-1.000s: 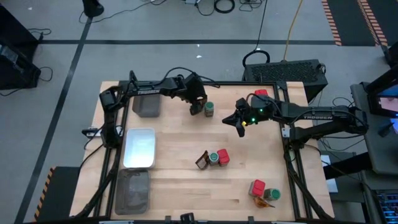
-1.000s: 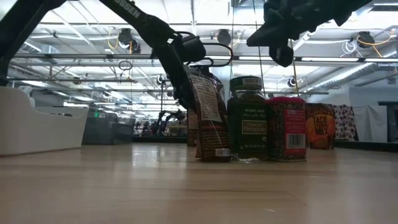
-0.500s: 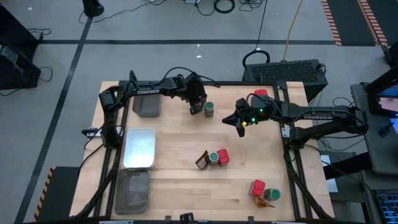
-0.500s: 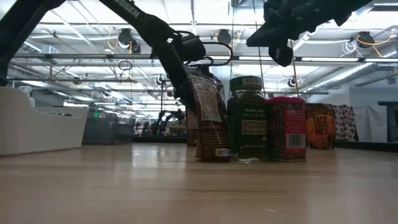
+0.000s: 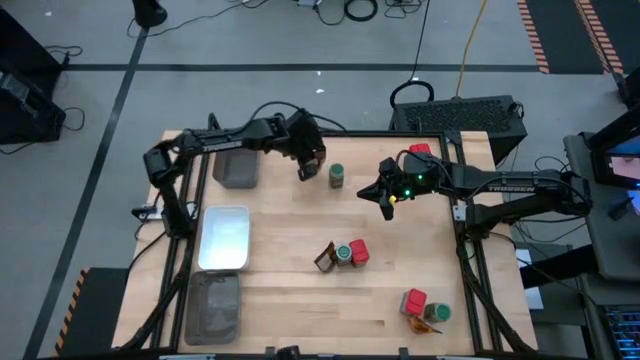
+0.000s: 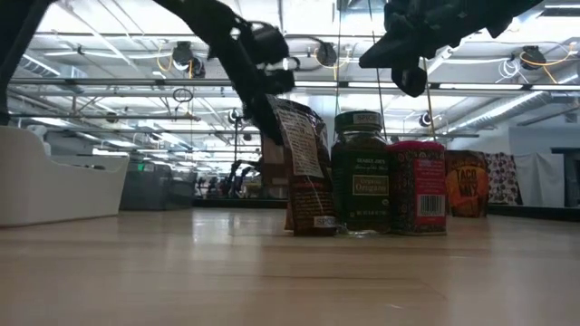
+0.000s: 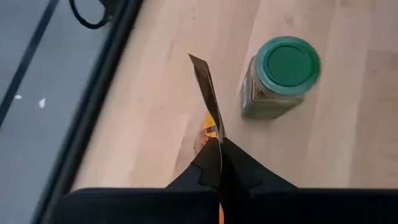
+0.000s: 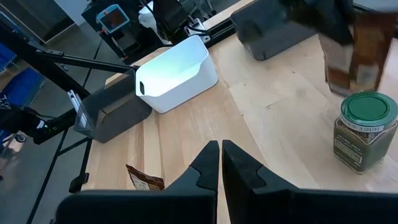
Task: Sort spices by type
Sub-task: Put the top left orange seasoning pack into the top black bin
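From above, you see the left gripper in the upper middle of the frame, clamped on a brown-orange sachet. A second ago it stood open around that sachet beside the green-lidded jar; now the sachet sits slightly left of the jar, apart from it. The right gripper, fingers closed and empty, hovers right of centre. A sachet, jar and red packet cluster stands lower centre; another trio lower right.

At table level, your nearest jar reads "Organic"; a sachet far right reads "TACO".

In the left wrist view, the thin sachet is pinched edge-on beside the jar.

In the right wrist view, the white tray shows upper left.
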Robot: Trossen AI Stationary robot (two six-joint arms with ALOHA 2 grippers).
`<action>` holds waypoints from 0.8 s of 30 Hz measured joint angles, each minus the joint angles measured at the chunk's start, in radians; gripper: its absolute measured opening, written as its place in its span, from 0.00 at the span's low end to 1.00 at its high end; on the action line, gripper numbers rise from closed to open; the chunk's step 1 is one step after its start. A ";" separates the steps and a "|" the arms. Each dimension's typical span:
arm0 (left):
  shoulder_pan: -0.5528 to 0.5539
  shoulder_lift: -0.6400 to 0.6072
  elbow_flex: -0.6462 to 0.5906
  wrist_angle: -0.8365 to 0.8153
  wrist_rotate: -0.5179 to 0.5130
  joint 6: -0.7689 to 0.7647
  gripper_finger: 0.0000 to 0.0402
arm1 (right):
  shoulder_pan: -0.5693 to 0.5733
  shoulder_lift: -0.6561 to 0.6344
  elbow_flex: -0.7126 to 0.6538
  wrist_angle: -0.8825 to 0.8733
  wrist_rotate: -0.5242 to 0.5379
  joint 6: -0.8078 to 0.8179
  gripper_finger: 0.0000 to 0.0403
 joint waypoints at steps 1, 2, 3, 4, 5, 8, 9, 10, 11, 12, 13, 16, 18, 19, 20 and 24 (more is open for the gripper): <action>0.003 -0.020 0.000 -0.011 -0.006 -0.004 0.01 | 0.000 0.000 0.000 0.000 0.000 0.000 0.00; 0.007 -0.043 0.000 -0.026 -0.016 -0.021 0.00 | 0.000 0.000 0.000 0.000 0.000 0.000 0.00; 0.013 -0.065 0.000 -0.051 -0.029 -0.034 0.00 | 0.000 0.000 0.000 0.000 0.000 0.000 0.00; 0.020 -0.083 0.000 -0.079 -0.044 -0.051 0.00 | 0.000 0.000 0.000 0.000 0.000 0.000 0.00; 0.027 -0.102 0.000 -0.098 -0.057 -0.066 0.00 | 0.000 0.000 0.000 0.000 0.000 0.000 0.00; 0.056 -0.159 0.000 -0.175 -0.084 -0.128 0.00 | 0.000 0.000 0.000 0.000 0.000 0.000 0.00; 0.065 -0.175 0.000 -0.194 -0.085 -0.142 0.00 | 0.000 0.000 0.000 0.000 0.000 0.000 0.00; 0.075 -0.194 0.000 -0.212 -0.085 -0.153 0.00 | 0.000 0.000 0.000 0.000 0.000 0.000 0.00; 0.084 -0.214 -0.003 -0.231 -0.085 -0.156 0.00 | 0.000 0.000 0.000 0.001 0.000 0.000 0.00; 0.090 -0.235 -0.011 -0.250 -0.085 -0.155 0.00 | 0.000 0.000 0.000 0.002 0.000 0.000 0.00; 0.096 -0.258 -0.020 -0.265 -0.085 -0.155 0.00 | 0.000 0.000 0.000 0.003 0.000 -0.001 0.00; 0.120 -0.347 -0.083 -0.267 -0.084 -0.156 0.00 | 0.000 0.000 0.000 0.003 0.000 -0.005 0.00; 0.139 -0.410 -0.137 -0.265 -0.087 -0.157 0.00 | 0.000 0.000 0.000 0.005 0.001 -0.005 0.00; 0.151 -0.441 -0.167 -0.255 -0.096 -0.157 0.00 | 0.000 0.000 0.000 0.006 0.001 -0.005 0.00; 0.167 -0.468 -0.195 -0.253 -0.107 -0.157 0.00 | 0.000 0.000 0.000 0.008 0.001 -0.005 0.00; 0.248 -0.534 -0.285 -0.242 -0.130 -0.214 0.00 | 0.000 0.000 0.000 0.009 0.046 -0.005 0.00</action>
